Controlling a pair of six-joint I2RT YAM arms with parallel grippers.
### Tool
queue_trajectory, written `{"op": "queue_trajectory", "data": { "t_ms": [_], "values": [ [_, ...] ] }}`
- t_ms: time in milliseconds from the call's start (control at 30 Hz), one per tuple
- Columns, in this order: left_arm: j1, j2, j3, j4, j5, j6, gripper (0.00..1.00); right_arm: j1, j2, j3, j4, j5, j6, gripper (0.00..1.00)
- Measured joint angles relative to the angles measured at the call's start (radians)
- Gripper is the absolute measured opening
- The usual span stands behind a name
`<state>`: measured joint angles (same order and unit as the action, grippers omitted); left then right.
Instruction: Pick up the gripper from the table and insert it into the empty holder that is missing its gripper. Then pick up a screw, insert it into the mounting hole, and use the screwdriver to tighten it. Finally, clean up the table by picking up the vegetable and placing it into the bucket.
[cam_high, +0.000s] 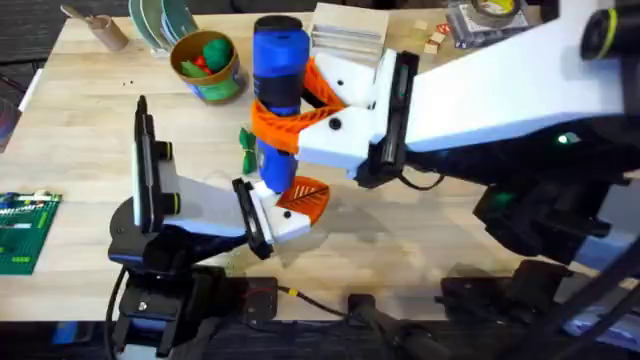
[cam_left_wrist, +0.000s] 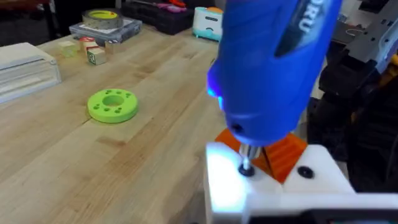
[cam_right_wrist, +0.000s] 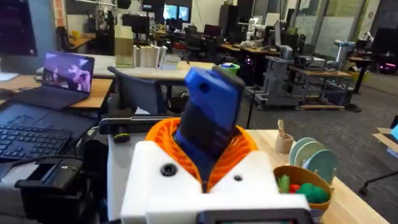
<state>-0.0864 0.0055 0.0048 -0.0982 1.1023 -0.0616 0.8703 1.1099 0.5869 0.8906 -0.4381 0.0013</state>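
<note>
— While the right gripper (cam_high: 300, 125) has its orange pads clamped round the blue screwdriver (cam_high: 279, 70), is the screw actually going in?

— Looks like it's being driven. From the left wrist camera the bit (cam_left_wrist: 247, 163) stands on the white holder (cam_left_wrist: 230, 180), with the orange part (cam_left_wrist: 283, 155) seated in it right behind. So I'd judge the fingertip step done and the screw placed, tightening under way.

— And the left gripper (cam_high: 290, 215)?

— It's low near the desk's front edge, right under the screwdriver. Whether its fingers are spread or closed, I can't tell.

— What's left, then?

— The clean-up. The little green vegetable (cam_high: 246, 147) lies on the desk beside the screwdriver, mid-desk. The yellow bucket (cam_high: 207, 65) sits toward the back edge, left of the screwdriver, with red and green toys in it already. That lime-green disc (cam_left_wrist: 112, 104) isn't part of it.
</note>
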Motion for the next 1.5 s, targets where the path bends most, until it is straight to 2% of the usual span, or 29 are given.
{"op": "queue_trajectory", "data": {
  "t_ms": [167, 267, 400, 533, 633, 767, 900, 1033, 1167, 1333, 1500],
  "values": [
    [0.000, 0.000, 0.000, 0.000, 0.000, 0.000, 0.006, -0.006, 0.000, 0.000, 0.026, -0.001, 0.001, 0.026],
    [0.000, 0.000, 0.000, 0.000, 0.000, 0.000, 0.006, -0.035, 0.005, 0.000, 0.140, -0.004, 0.003, 0.026],
    [0.000, 0.000, 0.000, 0.000, 0.000, 0.000, 0.006, -0.112, 0.002, 0.003, 0.280, -0.004, 0.003, 0.026],
    [0.000, 0.000, 0.000, 0.000, 0.000, 0.000, 0.006, -0.198, 0.000, 0.003, 0.272, -0.004, 0.000, 0.026],
    [0.000, 0.000, 0.000, 0.000, 0.000, 0.000, 0.006, -0.278, 0.000, 0.005, 0.204, -0.007, -0.054, 0.026],
    [0.000, 0.000, 0.000, 0.000, 0.000, 0.000, 0.006, -0.425, 0.001, 0.024, -0.066, -0.003, -0.208, 0.026],
    [0.000, 0.000, 0.000, 0.000, 0.000, 0.000, 0.006, -0.565, 0.026, 0.056, -0.329, 0.078, -0.446, 0.026],
    [0.000, 0.000, 0.000, 0.000, 0.000, 0.000, 0.006, -0.665, 0.074, 0.088, -0.440, 0.203, -0.672, 0.026],
    [0.000, 0.000, 0.000, 0.000, 0.000, 0.000, 0.006, -0.713, 0.126, 0.105, -0.488, 0.315, -0.880, 0.026],
    [0.000, 0.000, 0.000, 0.000, 0.000, 0.000, 0.006, -0.720, 0.241, 0.106, -0.551, 0.437, -1.093, 0.026],
    [0.000, 0.000, 0.000, 0.000, 0.000, 0.000, 0.006, -0.720, 0.381, 0.106, -0.564, 0.505, -1.188, 0.026]
  ]
}}
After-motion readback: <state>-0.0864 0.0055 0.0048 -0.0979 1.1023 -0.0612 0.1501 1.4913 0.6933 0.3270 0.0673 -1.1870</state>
